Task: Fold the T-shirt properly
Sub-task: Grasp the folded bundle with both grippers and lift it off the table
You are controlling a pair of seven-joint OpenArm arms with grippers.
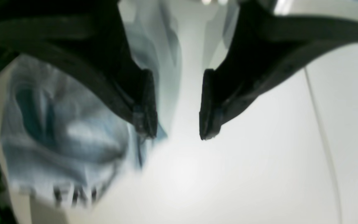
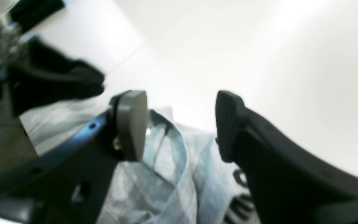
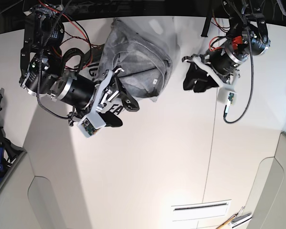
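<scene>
T-shirt (image 3: 136, 62): bunched grey heap at the table's (image 3: 148, 162) far edge, black lettering mostly hidden under the arm.
Right gripper (image 2: 180, 124): fingers spread wide over the cloth, gripping nothing.
Left gripper (image 1: 177, 105): gaping, empty, beside the heap.
Wrist views: blurred, folds still visible in the right one.

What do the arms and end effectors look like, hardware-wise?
Both arms are black cylindrical bodies with silver-grey bands and white plastic brackets. The right end effector has black curved fingers with flat grey pads; red and black cables loop above it. The left end effector is black, with ribbed black pads, a red part and a black cable hanging in a loop. Each wrist carries a small white camera module.
</scene>
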